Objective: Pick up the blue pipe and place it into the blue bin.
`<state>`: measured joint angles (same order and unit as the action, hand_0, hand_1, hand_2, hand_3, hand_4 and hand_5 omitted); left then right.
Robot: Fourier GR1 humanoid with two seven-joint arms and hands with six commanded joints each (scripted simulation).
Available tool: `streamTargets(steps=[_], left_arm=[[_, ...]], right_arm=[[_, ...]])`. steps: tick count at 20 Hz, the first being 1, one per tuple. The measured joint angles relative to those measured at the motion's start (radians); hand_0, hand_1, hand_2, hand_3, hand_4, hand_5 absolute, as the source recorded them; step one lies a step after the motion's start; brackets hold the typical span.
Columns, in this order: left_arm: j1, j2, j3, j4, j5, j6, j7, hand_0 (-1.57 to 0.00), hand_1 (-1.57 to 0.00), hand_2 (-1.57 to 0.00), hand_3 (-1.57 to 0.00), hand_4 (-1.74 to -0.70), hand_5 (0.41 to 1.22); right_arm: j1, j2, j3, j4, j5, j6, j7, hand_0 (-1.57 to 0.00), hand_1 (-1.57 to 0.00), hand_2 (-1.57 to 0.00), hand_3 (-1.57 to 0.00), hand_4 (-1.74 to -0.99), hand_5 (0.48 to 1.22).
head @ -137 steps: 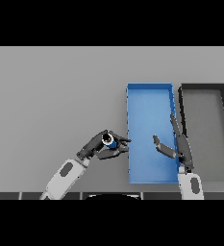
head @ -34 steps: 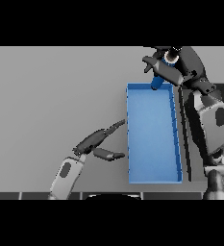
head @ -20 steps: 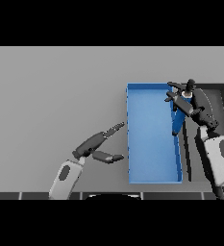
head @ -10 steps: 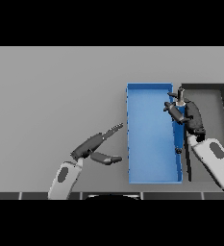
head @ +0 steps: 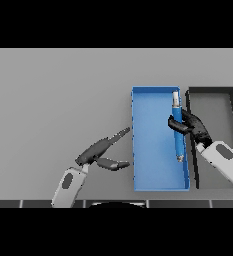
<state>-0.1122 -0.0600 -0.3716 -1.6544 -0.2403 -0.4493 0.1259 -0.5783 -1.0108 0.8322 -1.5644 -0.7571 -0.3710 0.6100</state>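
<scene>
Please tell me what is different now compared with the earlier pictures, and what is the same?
The blue pipe passed from the left hand to the right hand, which lifted it beyond the blue bin, then lowered it inside along the right wall, fingers still curled round it. The left hand opened. The bins did not move.

The right hand (head: pixel 194 126) covers a short stretch of the blue pipe (head: pixel 177 131) where its fingers curl over it, and its arm hides part of the black bin (head: pixel 211 91) and the blue bin's (head: pixel 153 145) right wall. The black bin's lower end cannot be made out behind that arm. The right forearm runs off the picture's right edge.
</scene>
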Motion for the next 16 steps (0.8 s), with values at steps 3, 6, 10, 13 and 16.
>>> streamTargets(steps=[3,6,10,13,16], left_arm=[[-0.002,-0.003,-0.003,0.004,-0.004,0.001,-0.001,0.00,0.00,0.00,0.00,-0.89,0.428],[0.000,0.005,-0.002,-0.006,0.002,-0.005,-0.012,0.00,0.00,0.00,0.00,-0.89,0.429],[0.007,0.012,0.000,0.003,-0.004,-0.004,-0.021,0.00,0.00,0.00,0.00,-0.89,0.431],[-0.005,0.001,-0.002,0.007,-0.008,0.003,-0.008,0.00,0.00,0.00,0.00,-0.88,0.431],[-0.003,0.012,0.007,0.007,-0.003,-0.001,-0.015,0.00,0.00,0.00,0.00,-0.88,0.431]], right_arm=[[-0.045,-0.020,0.092,0.005,-0.028,0.002,0.000,-0.05,-0.05,-0.05,-0.03,-1.051,0.787],[-0.089,-0.035,0.146,0.018,-0.038,-0.003,0.000,-0.03,-0.02,-0.02,-0.01,-1.036,0.713],[-0.128,-0.050,0.186,0.028,-0.062,0.007,0.000,-0.01,-0.01,-0.01,0.00,-1.020,0.666],[-0.135,-0.053,0.191,0.026,-0.067,0.010,-0.006,-0.01,-0.01,-0.01,0.00,-1.022,0.658],[-0.139,-0.050,0.198,0.037,-0.060,0.025,0.000,-0.01,-0.01,-0.01,0.00,-1.022,0.643]])
